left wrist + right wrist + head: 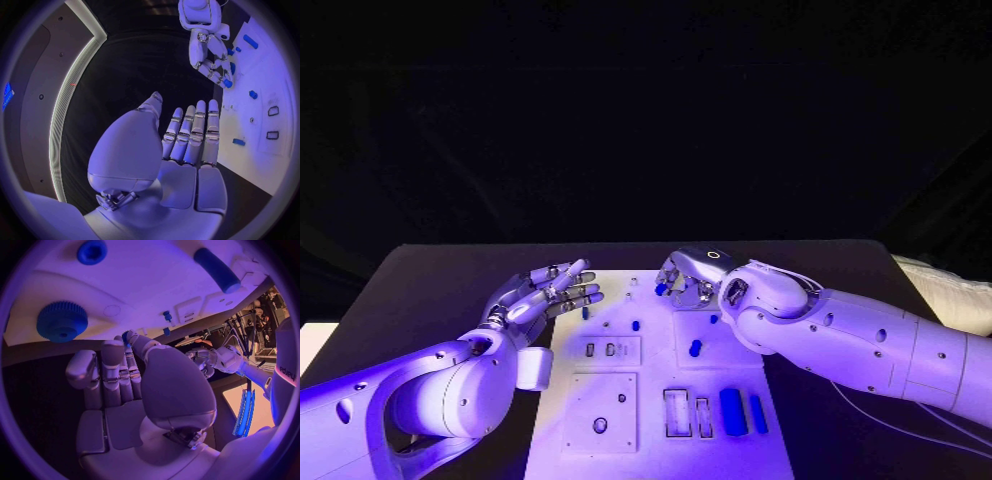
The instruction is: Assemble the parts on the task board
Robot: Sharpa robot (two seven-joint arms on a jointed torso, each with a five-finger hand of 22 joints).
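The white task board (574,440) lies in the middle of the black table. My right hand (692,279) hovers over its far end and pinches a small blue part (661,288) at its fingertips; the right wrist view shows that part (127,335) between thumb and finger. At the board's far left edge my left hand (542,296) is open, its fingers spread and straight (190,131), holding nothing. Small blue pegs (635,325) (694,347) stand on the board between the hands. Two longer blue pieces (733,412) (759,412) lie near its right side.
In the right wrist view a blue gear (61,321), a blue round piece (92,251) and a blue cylinder (215,269) sit on the board. Empty rectangular slots (678,412) lie beside the long pieces. Black table (430,290) surrounds the board.
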